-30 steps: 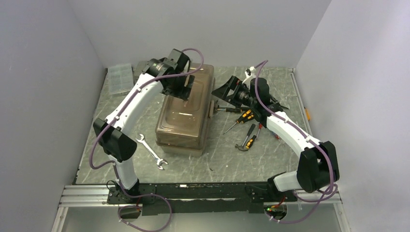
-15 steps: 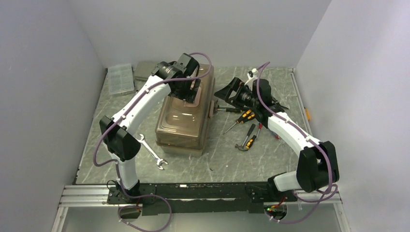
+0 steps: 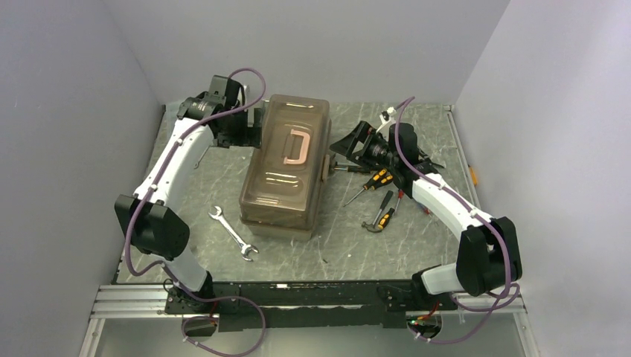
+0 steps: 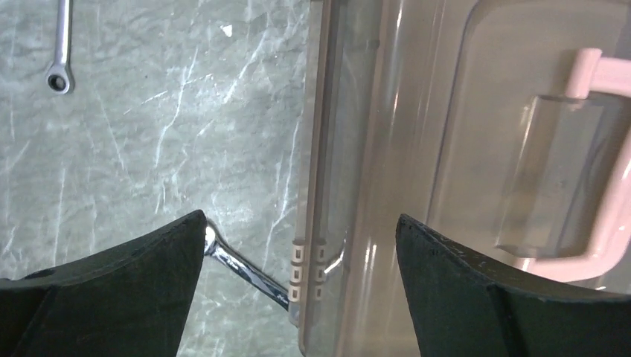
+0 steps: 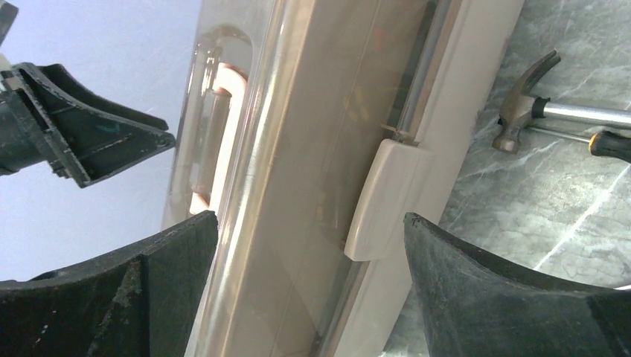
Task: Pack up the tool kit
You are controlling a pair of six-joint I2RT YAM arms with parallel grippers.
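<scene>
Left gripper [image 4: 299,223] newly beside one toolbox [image 3: 286,186]

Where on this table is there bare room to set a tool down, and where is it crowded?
Bare: the near strip of table between the toolbox and the arm bases, right of the wrench; also the far right corner behind the right arm. Crowded: right of the toolbox, where screwdrivers and a hammer lie by that arm.

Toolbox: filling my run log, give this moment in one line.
toolbox closed | left gripper open | right gripper open, facing latch | wrench outside
</scene>
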